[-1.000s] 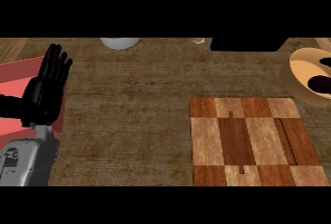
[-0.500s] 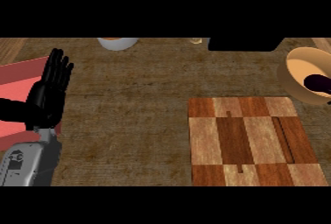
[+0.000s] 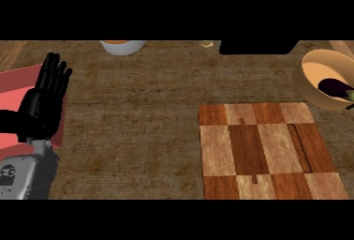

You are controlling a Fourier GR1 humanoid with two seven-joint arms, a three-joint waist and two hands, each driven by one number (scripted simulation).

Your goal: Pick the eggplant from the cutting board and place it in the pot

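The dark purple eggplant (image 3: 336,88) lies inside the tan pot (image 3: 319,70) at the right edge of the head view. Below and left of the pot, the checkered wooden cutting board (image 3: 262,150) lies bare on the counter. My left hand (image 3: 43,101) rests open at the left edge, fingers straight and pointing up, far from both board and pot. My right hand does not show.
A red object (image 3: 17,86) lies under and beside my left hand. A white bowl (image 3: 123,46) with orange contents stands at the back, a small pale item (image 3: 206,44) and a black block (image 3: 254,47) to its right.
The view has shifted, so the pot and board sit further left in the picture and more of the pot shows. My left hand keeps its open pose.
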